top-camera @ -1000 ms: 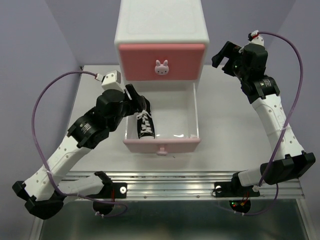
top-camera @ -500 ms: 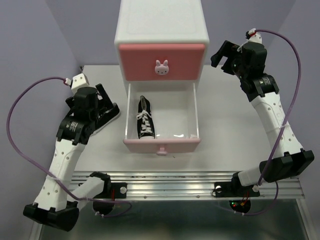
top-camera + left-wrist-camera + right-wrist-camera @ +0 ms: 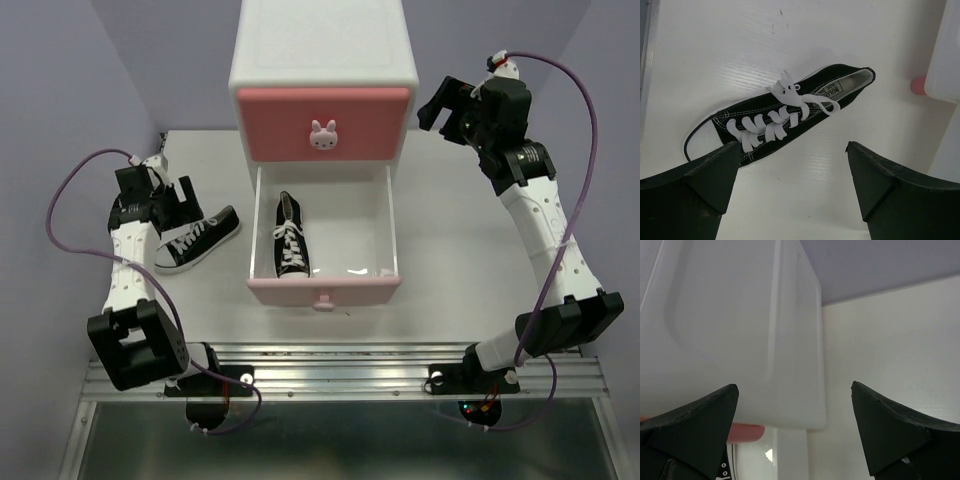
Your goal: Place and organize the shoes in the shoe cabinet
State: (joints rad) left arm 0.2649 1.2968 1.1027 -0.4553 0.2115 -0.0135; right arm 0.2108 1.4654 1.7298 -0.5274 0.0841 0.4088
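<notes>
Black canvas lace-up sneaker (image 3: 782,112) lies flat on the white table (image 3: 715,40), directly below the left gripper (image 3: 792,150), untouched. That gripper is spread wide and empty. The right gripper (image 3: 793,386) is likewise wide and empty, beside the white plastic shoe cabinet (image 3: 320,50).

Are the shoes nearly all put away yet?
Not quite. Done: one black shoe lies in the open lower drawer. In hand: nothing; the left pincer hovers open over the other black shoe on the table, and the right pincer is open beside the cabinet. Left: put that shoe in beside its partner and shut the drawer. No other shoes are in view.
</notes>
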